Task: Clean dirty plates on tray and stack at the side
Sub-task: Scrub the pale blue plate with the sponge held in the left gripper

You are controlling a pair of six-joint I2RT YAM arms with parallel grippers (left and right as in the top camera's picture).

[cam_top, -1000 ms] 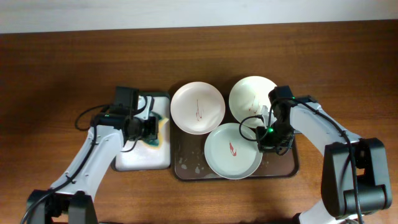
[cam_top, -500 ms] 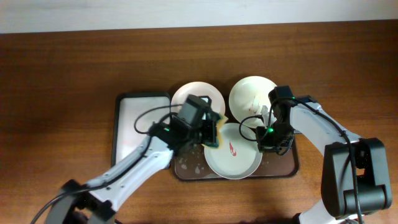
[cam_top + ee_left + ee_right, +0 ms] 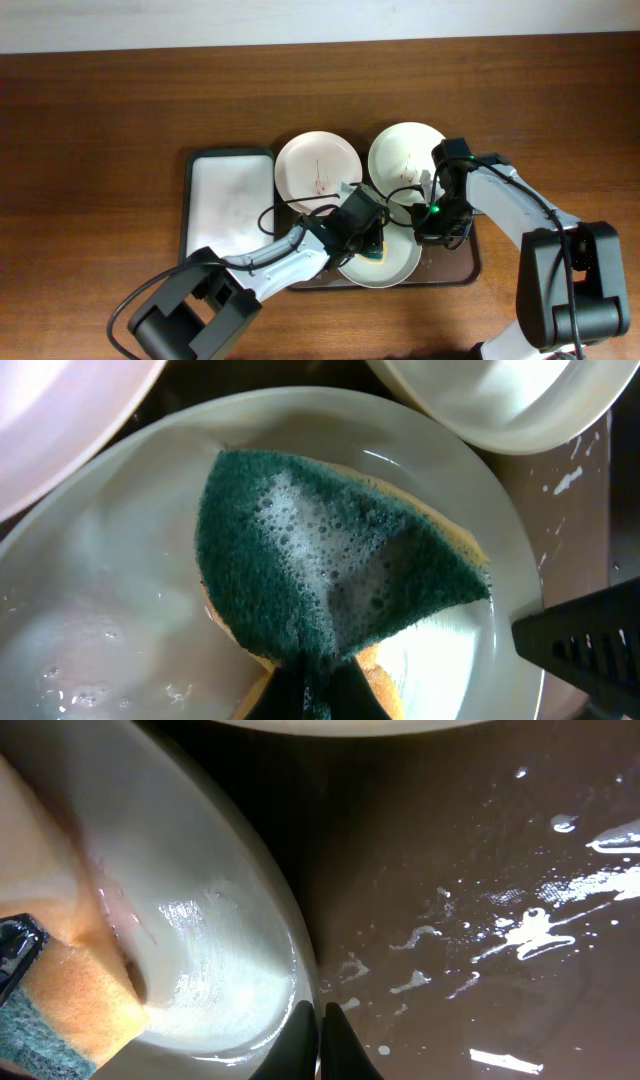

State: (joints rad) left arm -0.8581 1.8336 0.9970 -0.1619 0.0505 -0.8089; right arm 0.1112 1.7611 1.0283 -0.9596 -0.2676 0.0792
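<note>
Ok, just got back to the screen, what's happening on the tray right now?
The left gripper holds a soapy sponge pressed onto the front plate in the brown tray. The right gripper pinches that plate's rim, apparently to steady it. The back-left plate and back-right plate show red smears and look unwashed. No plates are stacked on the white tray at the side yet.

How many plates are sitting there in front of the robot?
3, all on the brown tray: back left plate, back right plate, and front plate under the soapy sponge. None looks hidden.
</note>
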